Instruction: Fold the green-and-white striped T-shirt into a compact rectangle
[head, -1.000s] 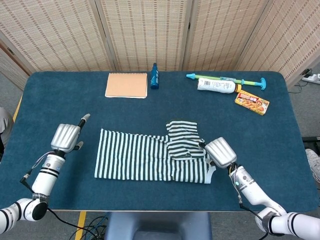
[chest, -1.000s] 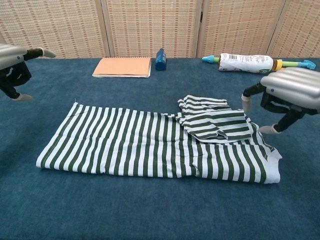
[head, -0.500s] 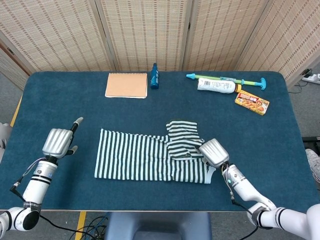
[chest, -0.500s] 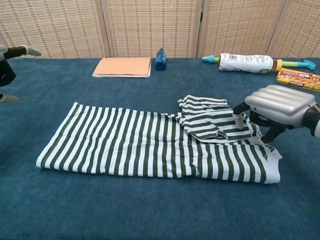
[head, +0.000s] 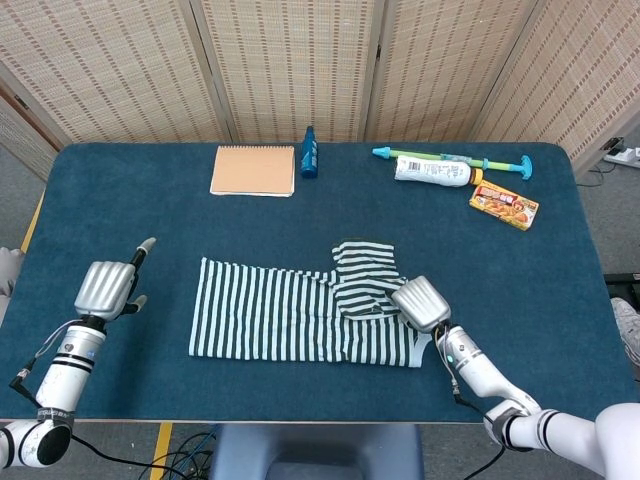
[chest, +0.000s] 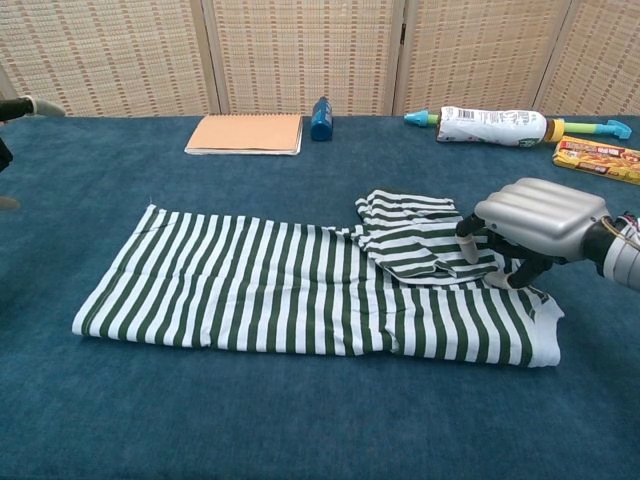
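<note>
1. We see the striped T-shirt (chest: 300, 290) lying flat on the blue table (head: 560, 270), partly folded, a bunched sleeve on its right part.
2. The right robot hand (chest: 535, 225) rests on that sleeve, fingertips (chest: 468, 247) touching cloth; whether it grips we cannot tell.
3. The left robot hand (head: 105, 288) hangs released, well apart from the shirt's left edge.
4. Since a second ago, the right robot hand has lowered onto the sleeve; the left has drawn away.
</note>
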